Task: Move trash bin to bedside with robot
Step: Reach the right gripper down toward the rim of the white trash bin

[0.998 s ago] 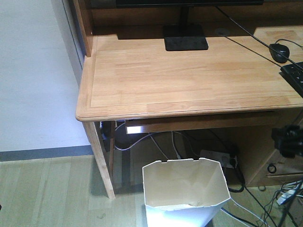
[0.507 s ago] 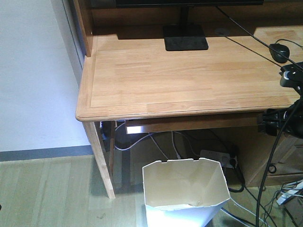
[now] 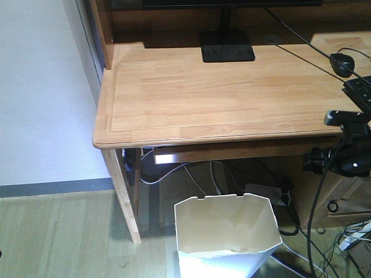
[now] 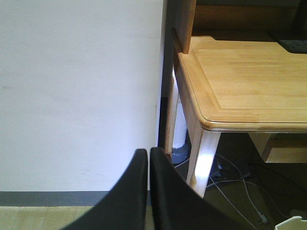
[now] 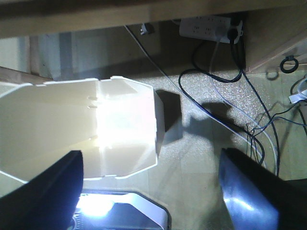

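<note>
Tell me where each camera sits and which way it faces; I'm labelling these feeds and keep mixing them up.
Front-facing: above desk height, looking forward and down at the wooden desk and the trash bin on the floor; the right arm shows at the right edge.
Left wrist: behind the shut left claw, facing the white wall and the desk's corner.
Right wrist: behind the open right claw, looking down at the trash bin and a power strip.
Shared: the trash bin appears in the front-facing and right wrist views.
</note>
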Available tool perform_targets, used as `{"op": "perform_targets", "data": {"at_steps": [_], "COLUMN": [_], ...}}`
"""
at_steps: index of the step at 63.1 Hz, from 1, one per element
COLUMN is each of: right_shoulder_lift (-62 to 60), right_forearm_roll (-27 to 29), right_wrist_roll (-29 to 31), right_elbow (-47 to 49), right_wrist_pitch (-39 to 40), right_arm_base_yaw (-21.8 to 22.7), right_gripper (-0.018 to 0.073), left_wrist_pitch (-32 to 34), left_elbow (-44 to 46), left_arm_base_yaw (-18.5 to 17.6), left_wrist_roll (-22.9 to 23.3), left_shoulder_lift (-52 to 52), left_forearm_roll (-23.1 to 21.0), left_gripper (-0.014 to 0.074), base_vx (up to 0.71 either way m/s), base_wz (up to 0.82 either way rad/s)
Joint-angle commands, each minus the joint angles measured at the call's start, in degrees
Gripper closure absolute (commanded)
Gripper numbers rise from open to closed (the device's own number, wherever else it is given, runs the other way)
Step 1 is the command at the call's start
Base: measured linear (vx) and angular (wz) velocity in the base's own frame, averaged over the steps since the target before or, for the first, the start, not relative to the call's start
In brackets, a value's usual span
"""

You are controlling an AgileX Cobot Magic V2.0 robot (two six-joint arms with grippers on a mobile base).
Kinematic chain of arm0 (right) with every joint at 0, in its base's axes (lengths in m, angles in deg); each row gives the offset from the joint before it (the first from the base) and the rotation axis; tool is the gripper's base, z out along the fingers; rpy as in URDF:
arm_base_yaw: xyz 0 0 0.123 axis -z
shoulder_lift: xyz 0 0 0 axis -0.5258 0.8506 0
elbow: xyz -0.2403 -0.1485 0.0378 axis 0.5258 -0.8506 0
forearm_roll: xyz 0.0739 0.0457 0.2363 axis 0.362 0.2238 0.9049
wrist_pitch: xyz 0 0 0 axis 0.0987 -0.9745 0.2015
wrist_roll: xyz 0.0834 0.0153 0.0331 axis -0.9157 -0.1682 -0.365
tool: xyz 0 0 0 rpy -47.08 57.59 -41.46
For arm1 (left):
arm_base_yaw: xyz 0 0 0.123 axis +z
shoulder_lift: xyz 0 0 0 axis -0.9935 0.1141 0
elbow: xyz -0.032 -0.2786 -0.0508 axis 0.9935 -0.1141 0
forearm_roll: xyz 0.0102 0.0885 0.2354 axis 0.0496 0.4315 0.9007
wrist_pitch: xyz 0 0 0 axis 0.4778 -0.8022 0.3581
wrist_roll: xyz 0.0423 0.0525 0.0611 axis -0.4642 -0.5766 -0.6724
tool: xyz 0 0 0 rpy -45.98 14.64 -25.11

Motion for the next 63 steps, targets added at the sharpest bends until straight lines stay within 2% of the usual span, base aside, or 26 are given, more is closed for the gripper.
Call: {"op": "perform_targets", "data": {"at_steps": [1, 12, 20, 28, 40, 47, 63], "right_shoulder_lift": [2.4, 10.5, 16.2, 21.5, 30.3, 34.5, 41.5], "right_forearm_roll": [5.6, 13.6, 19.6, 25.0, 27.2, 27.3, 27.5], "right_wrist_roll": [7.6, 18.0, 25.5, 30.1, 32.0, 34.1, 33.7], "right_elbow": [1.3, 1.4, 3.6, 6.5, 10.5, 12.6, 18.4], "right_wrist_pitch": [3.7, 6.7, 5.4, 5.6, 5.8, 6.2, 9.2], "right_arm_base_yaw": [0.3, 0.3, 0.3, 0.2, -0.5, -2.8, -8.3], "right_gripper": [0.0002, -0.0015, -0.0052, -0.0059, -0.0050, -0.0045, -0.0039], "left_wrist_pitch": [3.8, 3.8, 3.8, 3.8, 3.8, 3.8, 3.8], "left_elbow": [-0.2, -0.2, -0.2, -0.2, -0.2, -0.2, -0.2], "left_arm_base_yaw": [-0.2, -0.2, -0.2, -0.2, -0.2, -0.2, -0.2], "left_wrist_roll": [0.2, 0.2, 0.2, 0.2, 0.2, 0.2, 0.2], "left_shoulder_lift": [-0.8, -0.8, -0.8, -0.8, -0.8, -0.8, -0.8], "left_forearm_roll": [-0.1, -0.1, -0.1, -0.1, -0.1, -0.1, -0.1], "left_gripper": [0.0603, 0.0603, 0.0603, 0.0603, 0.0603, 0.0603, 0.0603], "base_vx": [0.00, 0.00, 0.00, 0.00, 0.00, 0.00, 0.00], "base_wz": [0.00, 0.00, 0.00, 0.00, 0.00, 0.00, 0.00]}}
